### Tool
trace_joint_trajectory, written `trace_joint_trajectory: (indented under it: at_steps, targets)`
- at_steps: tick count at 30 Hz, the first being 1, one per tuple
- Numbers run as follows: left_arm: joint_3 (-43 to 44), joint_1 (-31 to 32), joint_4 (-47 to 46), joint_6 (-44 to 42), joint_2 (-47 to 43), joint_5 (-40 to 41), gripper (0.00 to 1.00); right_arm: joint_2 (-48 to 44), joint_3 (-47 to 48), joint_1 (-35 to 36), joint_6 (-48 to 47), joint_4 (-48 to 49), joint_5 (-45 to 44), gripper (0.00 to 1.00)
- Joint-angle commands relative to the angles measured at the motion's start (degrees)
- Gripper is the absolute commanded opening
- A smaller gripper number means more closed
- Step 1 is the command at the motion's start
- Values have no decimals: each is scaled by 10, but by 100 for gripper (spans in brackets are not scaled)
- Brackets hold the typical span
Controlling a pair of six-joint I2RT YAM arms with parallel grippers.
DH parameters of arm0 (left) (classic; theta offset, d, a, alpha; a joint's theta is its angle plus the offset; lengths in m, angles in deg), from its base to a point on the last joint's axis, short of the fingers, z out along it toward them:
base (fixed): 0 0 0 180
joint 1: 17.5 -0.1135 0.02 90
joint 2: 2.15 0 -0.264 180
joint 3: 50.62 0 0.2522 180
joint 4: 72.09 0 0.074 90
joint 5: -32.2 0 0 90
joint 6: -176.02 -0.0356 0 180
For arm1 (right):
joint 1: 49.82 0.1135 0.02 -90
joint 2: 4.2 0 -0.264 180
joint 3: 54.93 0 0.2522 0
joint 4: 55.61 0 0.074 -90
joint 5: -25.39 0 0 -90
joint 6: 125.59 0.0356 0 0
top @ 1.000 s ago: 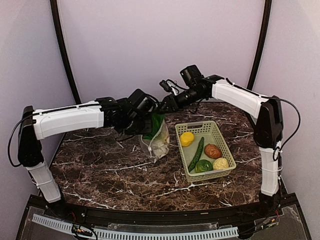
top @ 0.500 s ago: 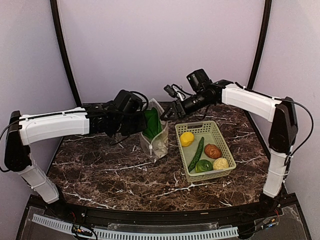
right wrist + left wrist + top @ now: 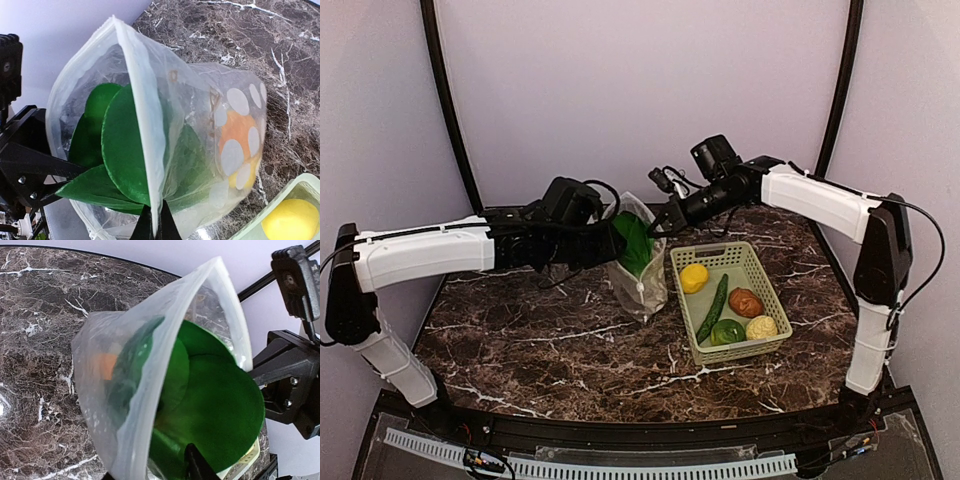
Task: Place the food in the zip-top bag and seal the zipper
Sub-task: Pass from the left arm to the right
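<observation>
The right fingers [image 3: 144, 229] are pressed together on the rim of the zip-top bag [image 3: 200, 100] at the bottom of their view. The left fingers [image 3: 194, 465] straddle the opposite rim with a gap, and I cannot tell whether they grip it. The bag stands on the bench [image 3: 540, 340] at centre, just left of the basket [image 3: 772, 295]. If the left hold is loose, the mouth may fold shut. The green leaf [image 3: 220, 405] pokes past the mouth and would likely jam the zipper [image 3: 140, 100]. The lemon [image 3: 693, 277] and other food lie unbagged in the basket.

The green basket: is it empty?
No, the basket holds a yellow fruit, a long green vegetable, a brown piece and more.
</observation>
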Motion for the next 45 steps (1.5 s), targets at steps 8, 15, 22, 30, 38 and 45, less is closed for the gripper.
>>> trace_joint_trajectory:
  at_steps: [8,15,22,30,38,45]
  targets:
    - [39,1,122,19,3,-16,4,-19,-13,-3,34,37,44,17]
    - [32,1,108,7,-23,18,1,-19,-20,-5,20,32,44,35]
    - [30,1,72,-6,-14,-9,16,-8,-16,-4,11,24,28,9]
    - [30,1,123,31,-39,26,30,-32,21,-5,27,24,43,0]
    - [45,2,159,43,-32,-4,34,-15,23,-5,46,34,69,0]
    - [59,22,207,66,-36,28,46,-11,26,-6,53,40,80,0]
